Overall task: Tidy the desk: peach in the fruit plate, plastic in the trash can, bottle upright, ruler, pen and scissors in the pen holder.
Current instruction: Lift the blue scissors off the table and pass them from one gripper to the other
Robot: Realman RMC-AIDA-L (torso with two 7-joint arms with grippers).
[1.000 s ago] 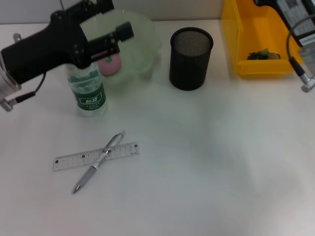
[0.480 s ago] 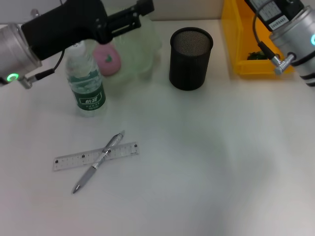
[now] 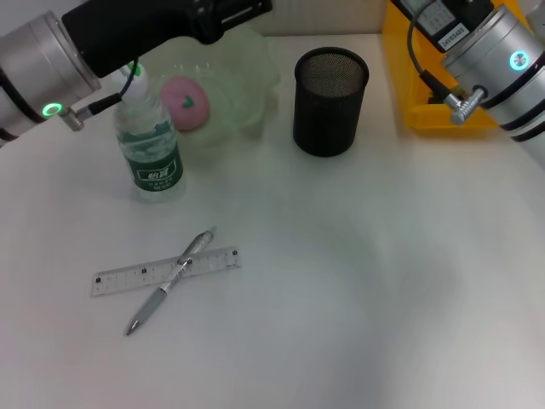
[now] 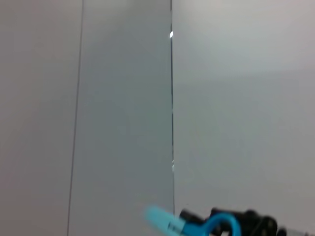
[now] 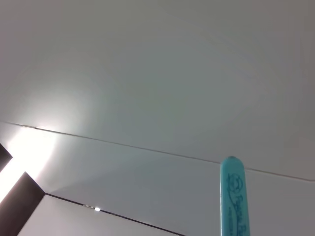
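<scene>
Black housing of the left arm (image 3: 145,25) had moved up a little and to the right over the last second. Left gripper (image 3: 247,10) was now at the top edge of the head view, above the far rim of the fruit plate (image 3: 251,72); cannot tell whether it was wide or narrow. Left wrist view showed wall and ceiling panels, with the scissors at the bottom edge, so that camera pointed away from the tabletop (image 3: 366,281).

Right arm (image 3: 494,60) had shifted a little over the yellow trash can (image 3: 409,94) during the same second. Its gripper was out of frame, holding the scissors. Right wrist view also showed ceiling, plus a teal strip, part of the scissors.

Task items as they lay:
- Bottle upright, just beside the plate, free of the arm. Looked done.
- Peach (image 3: 186,104) in the plate, now uncovered. Looked done.
- Plastic scrap hidden behind the right arm; could not confirm it in the can.
- Pen (image 3: 170,281) lying across the ruler (image 3: 166,271), both flat, near left, well apart from the black mesh pen holder (image 3: 330,100).
- Scissors held in the right gripper.

Judgement: both arms lifted clear, bottle step closed. Pen and ruler not yet handled; the crossed pair probably wants the pen taken first.
</scene>
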